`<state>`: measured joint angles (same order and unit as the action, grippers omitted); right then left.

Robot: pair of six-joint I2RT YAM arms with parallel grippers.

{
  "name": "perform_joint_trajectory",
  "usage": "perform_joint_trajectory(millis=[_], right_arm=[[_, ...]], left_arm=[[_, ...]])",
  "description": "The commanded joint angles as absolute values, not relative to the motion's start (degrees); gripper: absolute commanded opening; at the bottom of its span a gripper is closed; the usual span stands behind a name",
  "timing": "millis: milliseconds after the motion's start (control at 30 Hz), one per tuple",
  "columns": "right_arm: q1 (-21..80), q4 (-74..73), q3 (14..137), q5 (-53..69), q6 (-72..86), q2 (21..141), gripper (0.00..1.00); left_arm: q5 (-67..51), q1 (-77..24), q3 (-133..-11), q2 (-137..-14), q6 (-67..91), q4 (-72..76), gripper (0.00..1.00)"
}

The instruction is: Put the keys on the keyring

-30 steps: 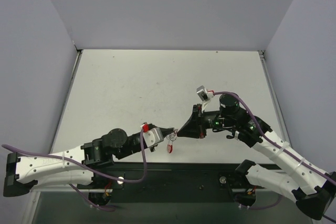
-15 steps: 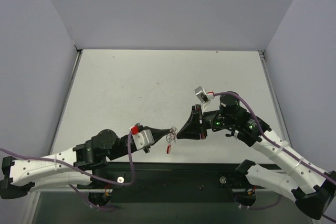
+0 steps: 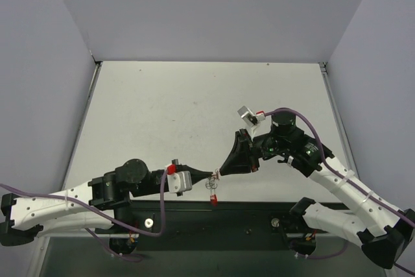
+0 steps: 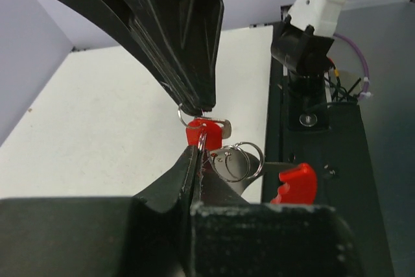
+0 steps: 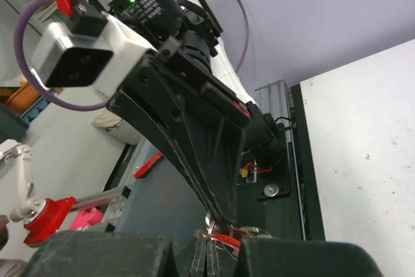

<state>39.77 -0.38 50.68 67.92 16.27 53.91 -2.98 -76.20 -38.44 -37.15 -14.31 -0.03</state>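
Both grippers meet tip to tip above the table's near edge. My left gripper (image 3: 211,174) (image 4: 198,154) is shut on a thin silver wire ring of the keyring. The other silver rings (image 4: 238,160) hang beside its jaws, and the red curved clip (image 4: 295,184) (image 3: 214,200) dangles below. My right gripper (image 3: 222,171) (image 4: 196,107) (image 5: 209,251) is shut on the key, a tiny red tag (image 4: 202,132) with a silver end. The tag touches the pinched ring. In the right wrist view only a red sliver (image 5: 228,240) shows at the jaw tips.
The white table (image 3: 194,108) is walled at the back and both sides. A black mounting rail (image 3: 259,212) runs along the near edge under the grippers. The right arm's base (image 4: 311,43) stands on that rail.
Both gripper tips moved a little toward the near edge and stayed together. The left gripper turned a little. The red clip now hangs lower, over the black rail.
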Motion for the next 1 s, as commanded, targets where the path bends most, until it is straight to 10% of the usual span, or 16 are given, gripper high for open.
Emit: perform_joint_trajectory(millis=[0, 967], right_arm=[[39.81, 3.52, 53.88, 74.71, 14.94, 54.75, 0.0], [39.64, 3.34, 52.91, 72.25, 17.14, 56.34, 0.0]], left_arm=[[-4.84, -76.47, -41.75, -38.23, -15.29, -1.15, 0.0], [-5.1, -76.55, -42.27, -36.83, -15.29, 2.54, 0.0]])
